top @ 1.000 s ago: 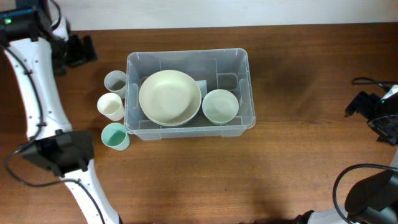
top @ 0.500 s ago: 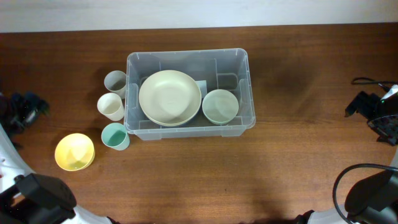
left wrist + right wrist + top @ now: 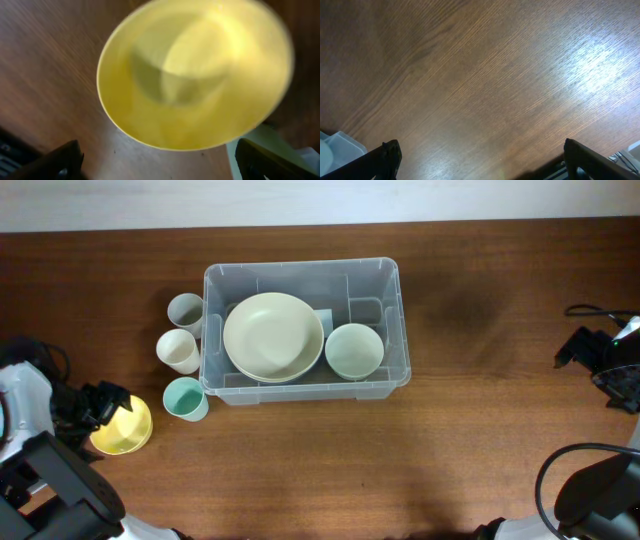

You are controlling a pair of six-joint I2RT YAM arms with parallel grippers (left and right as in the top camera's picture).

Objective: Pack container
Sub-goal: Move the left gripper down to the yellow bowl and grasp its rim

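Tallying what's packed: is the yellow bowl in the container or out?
Out. The yellow bowl sits on the table, left of the container and apart from it.

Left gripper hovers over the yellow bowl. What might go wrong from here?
1. The small round yellow bowl looks smooth and curved, so the open left gripper may slip off its rim.
2. The teal cup stands close beside it, on the way to the large clear plastic container. A low swing could topple it.
3. The large cream bowl and small pale green bowl cover most of the floor, so the yellow one may land tilted.
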